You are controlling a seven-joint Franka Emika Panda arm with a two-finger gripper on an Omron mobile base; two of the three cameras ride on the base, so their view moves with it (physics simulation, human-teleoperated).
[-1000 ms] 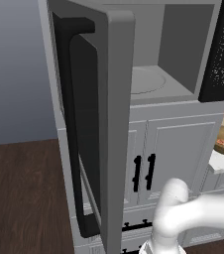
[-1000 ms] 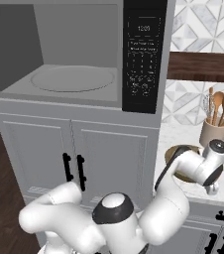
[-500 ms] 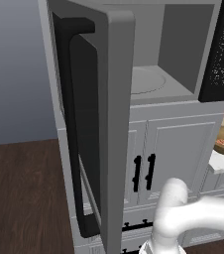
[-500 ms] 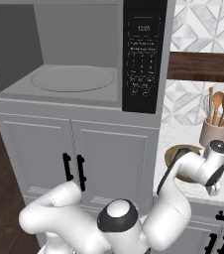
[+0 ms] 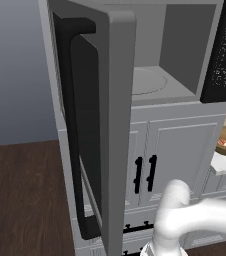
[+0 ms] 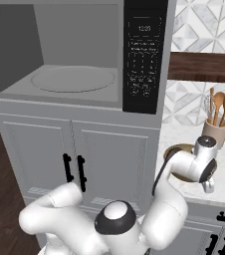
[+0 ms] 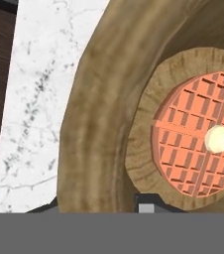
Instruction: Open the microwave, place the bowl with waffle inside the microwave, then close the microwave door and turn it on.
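One fingertip point(image 7: 148, 204) inside the bowl point(image 7: 99, 124), other outside the wall: gripper point(image 7: 96, 206) straddles rim, can't tell if clamped. Waffle point(image 7: 196, 134) just ahead. Bowl on marble counter point(image 6: 224, 169), right of microwave point(image 6: 79, 55); microwave door point(image 5: 92, 125) open.

**White arm, dark joints**

Was built of smooth, rounded white arm point(image 6: 79, 219) segments, glossy and tube-like. Carried a dark round joint cap point(image 6: 117, 215) with a pale centre, plus a dark band near the wrist point(image 6: 204, 164).
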